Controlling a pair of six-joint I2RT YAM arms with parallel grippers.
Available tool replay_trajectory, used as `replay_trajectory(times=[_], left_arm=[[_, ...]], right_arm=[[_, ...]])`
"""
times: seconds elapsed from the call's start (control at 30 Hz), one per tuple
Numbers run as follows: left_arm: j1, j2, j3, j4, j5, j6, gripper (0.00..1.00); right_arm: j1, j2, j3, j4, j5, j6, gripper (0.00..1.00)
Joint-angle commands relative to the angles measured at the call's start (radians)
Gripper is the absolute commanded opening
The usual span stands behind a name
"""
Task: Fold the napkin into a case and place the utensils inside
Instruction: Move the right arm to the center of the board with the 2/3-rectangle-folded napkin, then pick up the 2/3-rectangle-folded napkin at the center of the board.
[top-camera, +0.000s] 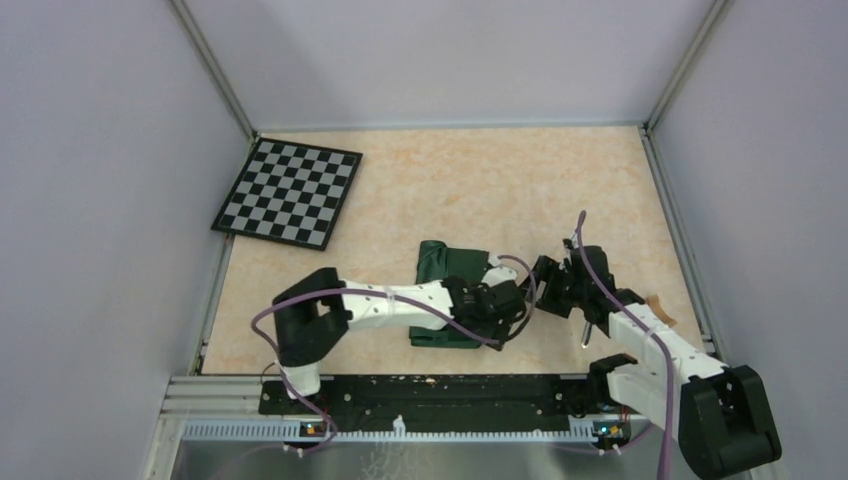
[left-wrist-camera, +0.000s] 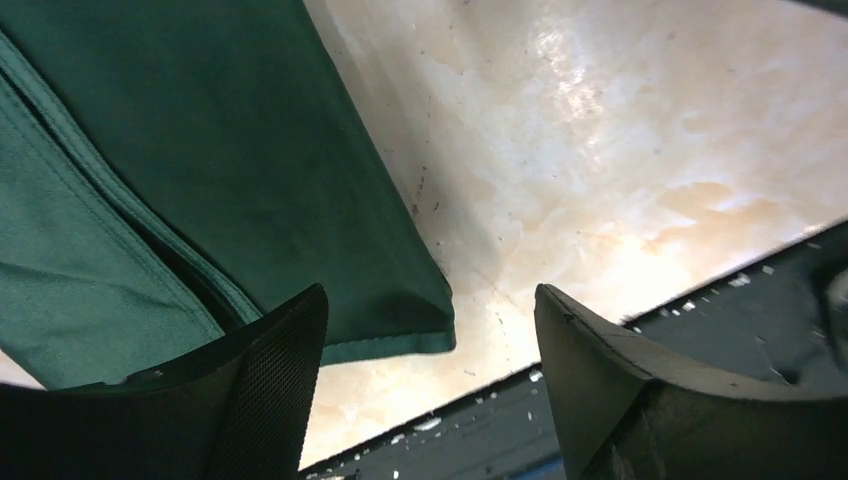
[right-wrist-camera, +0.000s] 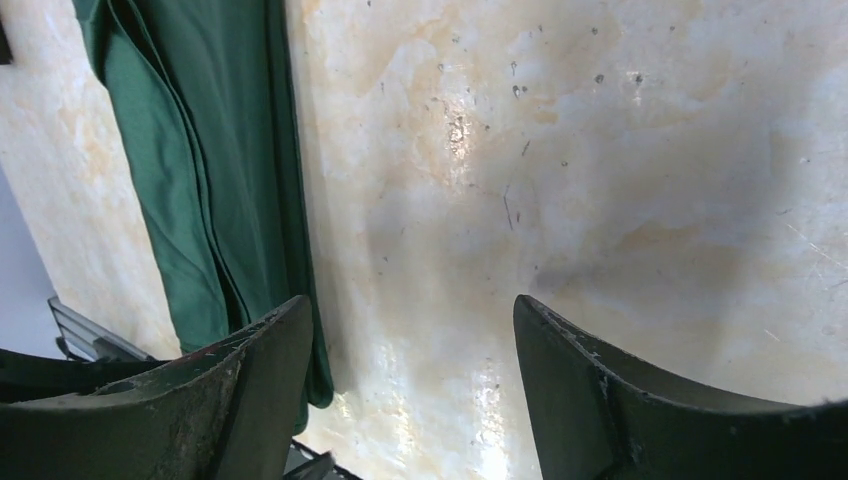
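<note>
Left end effector (left-wrist-camera: 430, 305), fingers apart, hovers over the napkin's (left-wrist-camera: 200, 150) corner; bare tabletop (left-wrist-camera: 620, 150) under its right finger. Right end effector (right-wrist-camera: 412, 305) likewise apart; napkin edge at its left finger.

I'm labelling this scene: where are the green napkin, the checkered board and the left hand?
napkin (top-camera: 450, 262), top view, its far folded part.
checkered board (top-camera: 290, 192), top view, its middle.
left hand (left-wrist-camera: 431, 300), left wrist view, midway between its fingertips.

Arms (top-camera: 400, 300) — white links, black joints, purple cables (top-camera: 665, 390) — jaws dark, curved, mesh-textured
</note>
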Motion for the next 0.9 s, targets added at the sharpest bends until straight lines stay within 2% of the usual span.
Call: replay_trajectory(times=[0.0, 0.07, 0.4, 0.57, 0.73, 0.77, 0.87], left_arm=[[-0.033, 0.105, 0.119, -0.159, -0.132, -0.038, 0.8], [-0.034, 0.146, 0.144, -0.174, -0.134, -0.039, 0.79], [-0.035, 0.252, 0.168, -0.213, -0.147, -0.069, 0.62], [-0.036, 0.24, 0.156, -0.233, -0.186, -0.089, 0.36], [-0.036, 0.185, 0.133, -0.244, -0.22, -0.095, 0.04], [-0.036, 0.169, 0.125, -0.242, -0.223, -0.095, 0.0], [-0.035, 0.108, 0.092, -0.215, -0.222, -0.091, 0.0]], right_arm=[[-0.007, 0.016, 0.022, 0.011, -0.022, -0.042, 0.73], [-0.008, 0.016, 0.013, 0.023, -0.037, -0.043, 0.72], [-0.008, 0.011, -0.019, 0.066, -0.088, -0.069, 0.72], [-0.008, 0.028, -0.043, 0.151, -0.147, -0.046, 0.79], [-0.008, 0.107, -0.034, 0.263, -0.21, -0.009, 0.81], [-0.008, 0.121, -0.032, 0.301, -0.223, 0.002, 0.81], [-0.008, 0.191, -0.01, 0.365, -0.273, 0.02, 0.82]])
